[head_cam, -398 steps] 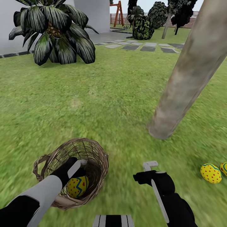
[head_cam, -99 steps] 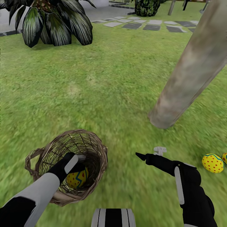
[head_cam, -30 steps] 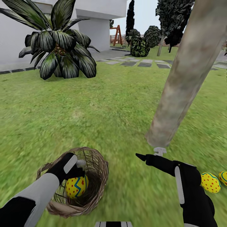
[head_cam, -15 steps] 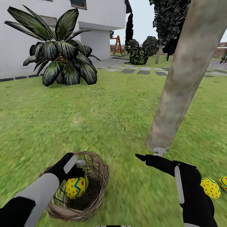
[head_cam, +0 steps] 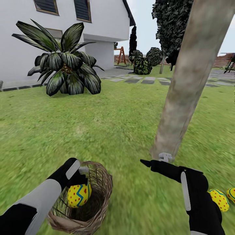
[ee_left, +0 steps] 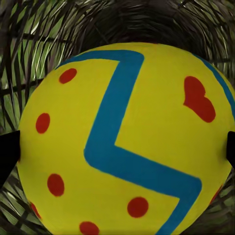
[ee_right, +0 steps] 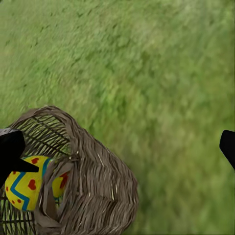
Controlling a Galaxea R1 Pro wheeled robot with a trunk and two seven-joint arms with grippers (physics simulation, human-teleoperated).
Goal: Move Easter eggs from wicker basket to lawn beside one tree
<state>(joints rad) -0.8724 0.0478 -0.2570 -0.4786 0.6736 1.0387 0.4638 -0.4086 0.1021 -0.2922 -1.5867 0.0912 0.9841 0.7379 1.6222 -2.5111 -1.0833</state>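
My left gripper (head_cam: 79, 179) is shut on a yellow Easter egg (head_cam: 79, 195) with a blue zigzag and red marks, held in the mouth of the brown wicker basket (head_cam: 98, 199). Up close the egg (ee_left: 122, 142) sits between dark fingertips (ee_left: 8, 155), with wicker behind it. Two more eggs (head_cam: 218, 199) (head_cam: 231, 194) lie on the lawn (head_cam: 107, 124) at the right, near the foot of the thick grey-brown tree (head_cam: 186, 88). My right gripper (head_cam: 153, 159) is open above the grass, right of the basket (ee_right: 98, 186), and it looks at the held egg (ee_right: 24, 186).
A short palm (head_cam: 67, 70) stands at the back left before the white house (head_cam: 19, 36). Grey stepping stones (head_cam: 147, 80) run across the back, with dark bushes (head_cam: 143, 63) beyond. Open grass lies between the basket and the tree.
The head view has risen and shows more of the house. The basket sits lower in the picture while my left gripper holds the egg higher against its rim. The right arm keeps its pose.
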